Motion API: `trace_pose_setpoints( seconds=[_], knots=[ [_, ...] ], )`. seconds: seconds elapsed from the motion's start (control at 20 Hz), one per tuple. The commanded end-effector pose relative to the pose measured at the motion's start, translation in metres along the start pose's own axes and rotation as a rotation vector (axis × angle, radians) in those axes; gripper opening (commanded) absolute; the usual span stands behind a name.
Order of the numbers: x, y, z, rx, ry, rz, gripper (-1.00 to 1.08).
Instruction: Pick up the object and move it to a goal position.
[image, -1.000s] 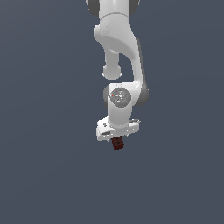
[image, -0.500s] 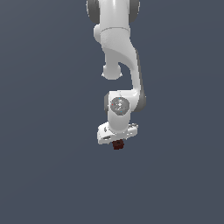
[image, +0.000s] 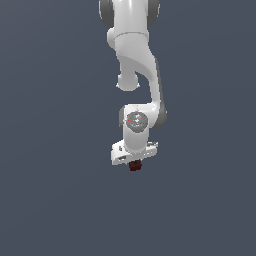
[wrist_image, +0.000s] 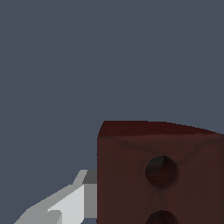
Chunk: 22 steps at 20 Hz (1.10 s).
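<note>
The object, a small dark reddish-brown block (image: 134, 166), hangs just under my white gripper (image: 134, 163) in the exterior view, held above the grey floor. My gripper is shut on it. In the wrist view the block (wrist_image: 131, 175) fills much of the picture, with two round dark marks on its face, and one light grey finger (wrist_image: 74, 201) shows beside it. The other finger is hidden behind the block.
The white arm (image: 135, 60) reaches down from the top of the exterior view. A plain dark grey floor (image: 50, 200) lies all around.
The arm has shifted a little with the block still in the gripper; the gripper sits slightly lower in the exterior view than before.
</note>
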<state>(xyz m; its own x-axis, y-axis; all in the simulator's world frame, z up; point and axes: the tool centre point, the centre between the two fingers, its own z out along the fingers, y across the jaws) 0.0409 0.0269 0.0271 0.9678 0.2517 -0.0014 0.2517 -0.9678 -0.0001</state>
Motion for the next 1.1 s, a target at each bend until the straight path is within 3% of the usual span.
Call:
trace_pose_setpoints(
  seconds=[0.0, 0.55, 1.05],
  knots=[
    [0.001, 0.000, 0.000, 0.000, 0.001, -0.001, -1.00],
    [-0.009, -0.016, -0.001, 0.000, 0.001, 0.000, -1.00],
    [-0.043, -0.076, -0.004, 0.000, 0.001, -0.001, -1.00]
  ],
)
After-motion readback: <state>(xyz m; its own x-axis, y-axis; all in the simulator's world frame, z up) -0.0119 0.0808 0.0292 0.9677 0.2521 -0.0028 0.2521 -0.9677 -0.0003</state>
